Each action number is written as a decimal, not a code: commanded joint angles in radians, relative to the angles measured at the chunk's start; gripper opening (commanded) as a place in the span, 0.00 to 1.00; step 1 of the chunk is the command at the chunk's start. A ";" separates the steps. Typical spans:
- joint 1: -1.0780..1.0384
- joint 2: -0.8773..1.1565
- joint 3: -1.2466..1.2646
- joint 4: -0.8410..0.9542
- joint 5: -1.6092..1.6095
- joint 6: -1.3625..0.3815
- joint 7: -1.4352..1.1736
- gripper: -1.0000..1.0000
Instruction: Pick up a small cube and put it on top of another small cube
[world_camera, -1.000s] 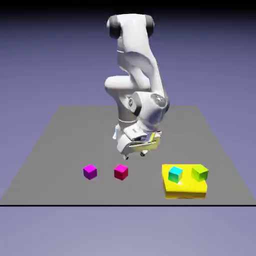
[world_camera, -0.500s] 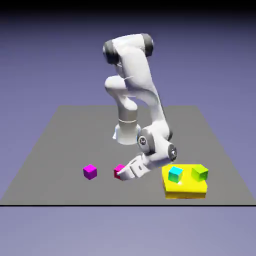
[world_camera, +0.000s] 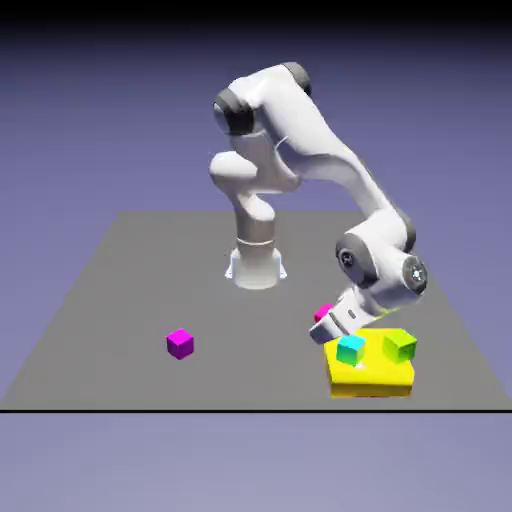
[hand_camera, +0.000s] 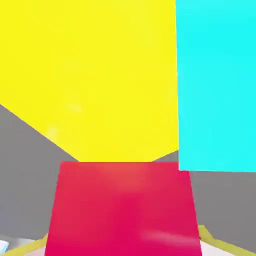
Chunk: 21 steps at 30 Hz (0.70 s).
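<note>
Crimson cube (hand_camera: 120, 207) fills the bottom of the hand view, pinched in the clenched gripper (world_camera: 330, 322), whose fingertips it hides; in the exterior view only a sliver of it (world_camera: 322, 312) shows at the gripper's tip, apparently lifted off the tabletop (world_camera: 130, 280) and just beside the yellow block (world_camera: 372, 378), at about 10 o'clock from the cyan cube (world_camera: 351, 349). The cyan cube and a green cube (world_camera: 399, 346) sit on the yellow block, green at 3 o'clock of cyan; a magenta cube (world_camera: 180, 343) lies well apart at 9 o'clock. The step in hand looks like the carry toward a stacking spot, probably the cyan cube, though which cube is meant cannot be told for sure. To do it well, the held cube should rise clear above the cyan top before travelling sideways, since right now it seems too low and could knock the cyan cube or the block's edge. Squaring the faces, centring over the top, lowering gently and releasing only on contact should keep the stack from toppling.
</note>
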 joint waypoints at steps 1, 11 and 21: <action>0.000 0.019 0.013 0.036 0.022 -0.017 0.037 0.00; 0.016 0.216 0.080 0.392 0.218 -0.185 0.435 0.00; 0.041 0.378 0.054 0.663 0.311 -0.293 0.823 0.00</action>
